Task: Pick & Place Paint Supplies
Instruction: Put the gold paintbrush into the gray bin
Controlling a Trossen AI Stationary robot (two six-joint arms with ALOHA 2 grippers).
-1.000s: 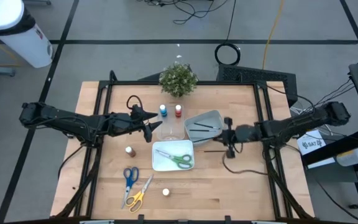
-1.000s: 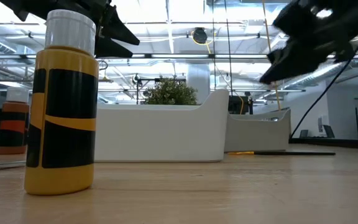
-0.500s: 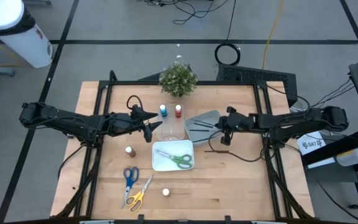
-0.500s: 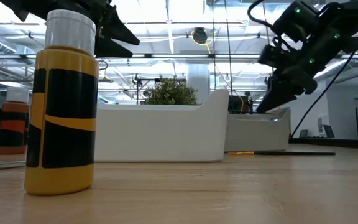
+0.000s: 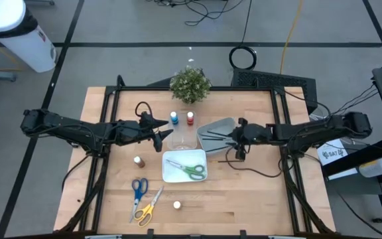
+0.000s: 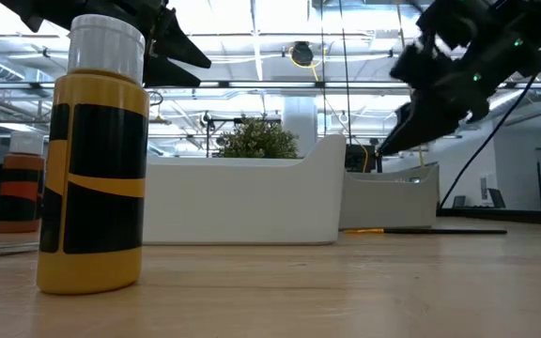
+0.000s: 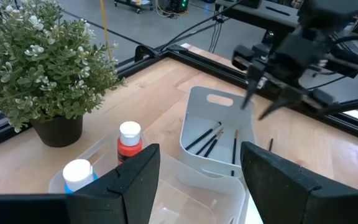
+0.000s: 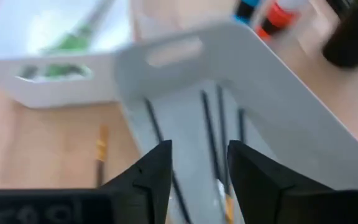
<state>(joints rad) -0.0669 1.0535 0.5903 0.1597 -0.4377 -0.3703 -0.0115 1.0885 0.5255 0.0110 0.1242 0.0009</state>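
Note:
My right gripper point(image 5: 234, 141) point(image 8: 197, 174) hangs open over the right rim of the grey tray point(image 5: 221, 123), which holds four thin dark brushes point(image 7: 210, 142). Another brush point(image 6: 440, 230) lies flat on the table just in front of that tray. My left gripper point(image 5: 162, 137) point(image 7: 201, 186) stays open above the clear tray point(image 5: 181, 136), where a blue bottle point(image 5: 174, 118) and a red bottle point(image 5: 190, 118) stand upright. Green scissors point(image 5: 192, 170) lie in the white tray point(image 5: 171, 174).
A brown bottle point(image 5: 138, 161), blue scissors point(image 5: 138, 188), yellow scissors point(image 5: 148, 207) and a small yellow bottle with a white cap point(image 5: 176, 205) sit on the near left of the table. A potted plant point(image 5: 190, 85) stands at the far edge. A dark cable point(image 5: 254, 171) trails under the right arm.
My right gripper has swung from beside the brush on the table toward the far edge, ending over the grey tray's right rim and a little lower. The brush on the table has stayed where it was.

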